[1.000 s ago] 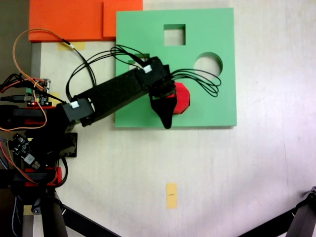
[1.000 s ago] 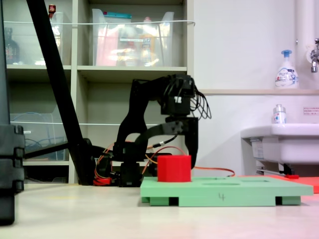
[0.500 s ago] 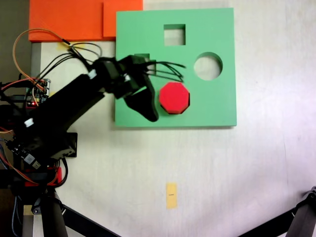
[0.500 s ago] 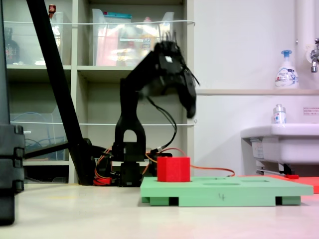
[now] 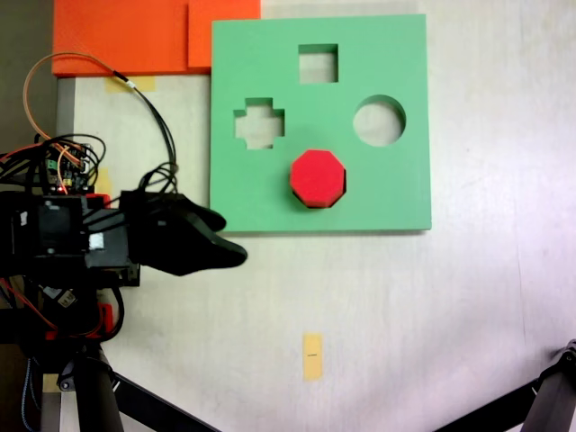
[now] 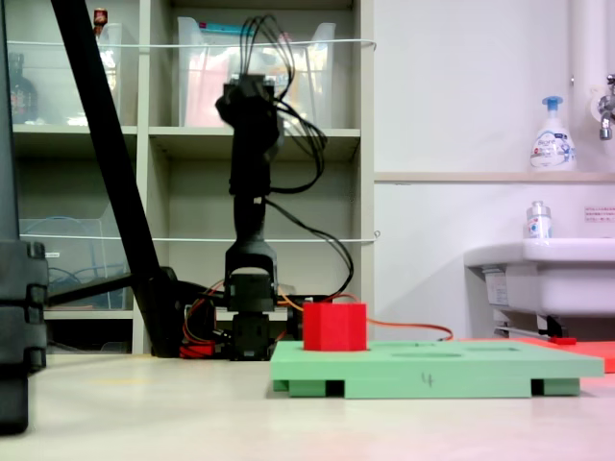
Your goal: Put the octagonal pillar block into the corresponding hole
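Pincer (image 5: 236, 254) hangs over the pale surface (image 5: 450, 315), clear of the green board (image 5: 396, 189); opening cannot be told, nothing held. Red block (image 5: 317, 176) stands upright in the eight-sided hole (image 5: 309, 203), top proud of the board. Shelves (image 6: 259, 134) and a sink (image 6: 538, 269) behind.

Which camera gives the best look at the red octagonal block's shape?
The fixed view from above: the octagonal pillar block shows its whole eight-sided top on the green board. The fixed side view shows its red side above the board.
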You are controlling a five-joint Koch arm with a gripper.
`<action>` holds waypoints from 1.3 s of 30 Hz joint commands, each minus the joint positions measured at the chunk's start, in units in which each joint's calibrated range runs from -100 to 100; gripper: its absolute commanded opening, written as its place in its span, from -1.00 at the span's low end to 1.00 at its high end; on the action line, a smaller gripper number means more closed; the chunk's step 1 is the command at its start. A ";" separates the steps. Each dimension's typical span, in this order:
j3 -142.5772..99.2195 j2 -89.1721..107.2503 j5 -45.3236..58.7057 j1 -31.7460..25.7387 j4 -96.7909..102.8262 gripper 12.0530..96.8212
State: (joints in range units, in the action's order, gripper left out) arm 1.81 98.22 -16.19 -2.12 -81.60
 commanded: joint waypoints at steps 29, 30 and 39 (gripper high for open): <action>-101.81 1.78 19.34 2.10 98.69 -0.10; -101.81 1.78 19.29 2.15 94.64 -0.10; -101.81 1.78 19.29 2.05 81.74 -0.12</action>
State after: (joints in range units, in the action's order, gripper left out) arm -98.53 99.59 2.86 -0.07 5.92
